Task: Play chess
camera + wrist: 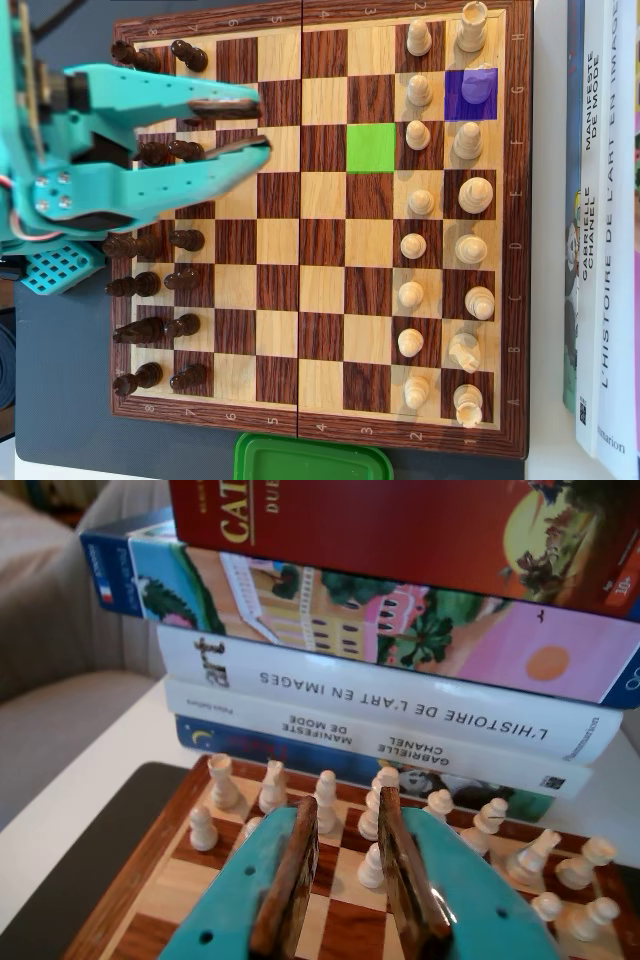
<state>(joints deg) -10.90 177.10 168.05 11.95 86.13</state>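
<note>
A white bench [90, 780] carried a dark mat, a stack of glossy books [400, 695] in the upper part of the wrist view, and a polished wooden chessboard [320, 440] filling the overhead view. Turned white pieces [440, 210] stood in two columns at the right, dark pieces [155, 240] at the left. A purple-tinted square [471, 93] in the upper right still held a white knight, and a green-tinted square [371, 147] lay empty left of it, so the marked move seemed not yet finished. The teal plastic hand [260, 125], with brownish pads, hovered at upper left, parted a little and holding nothing. A green lid [310, 462] edged the bottom.
</note>
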